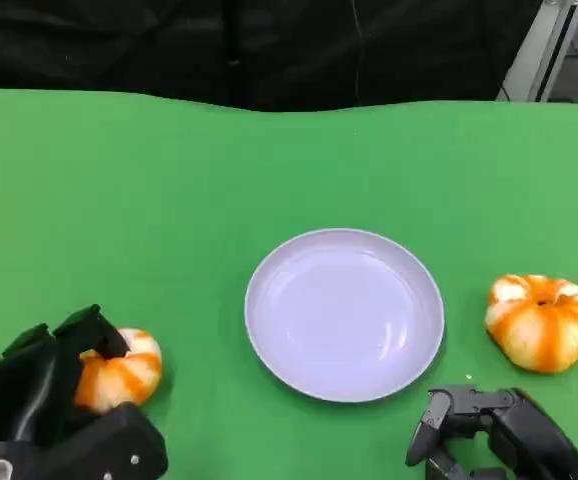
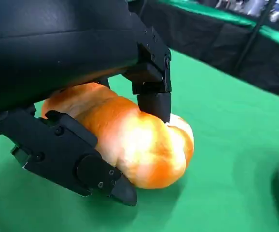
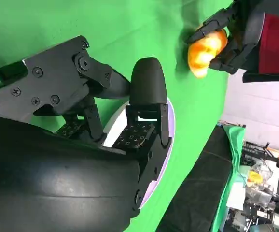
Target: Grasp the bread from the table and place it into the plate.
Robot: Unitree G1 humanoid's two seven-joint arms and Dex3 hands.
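Near the table's [image 1: 169,180] front left corner, the left hand [image 1: 44,385] grips a bread [image 1: 121,372]; the right hand [image 1: 494,430] hangs empty, fingers closed, just beside the plate [image 1: 344,314].

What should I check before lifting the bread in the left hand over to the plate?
1. Grip: left hand has fingers on both sides of the bread: ok.
2. Bread off the table: it seems to rest on the green cloth: cannot tell.
3. Plate bare and upright, ready to receive: ok.
4. Path from bread to plate: only green table between them: ok.
5. Right hand sits near the plate's edge, holding nothing; it could crowd the drop: cannot tell.
6. Second bread lies to the right of the plate, apart from it: ok.
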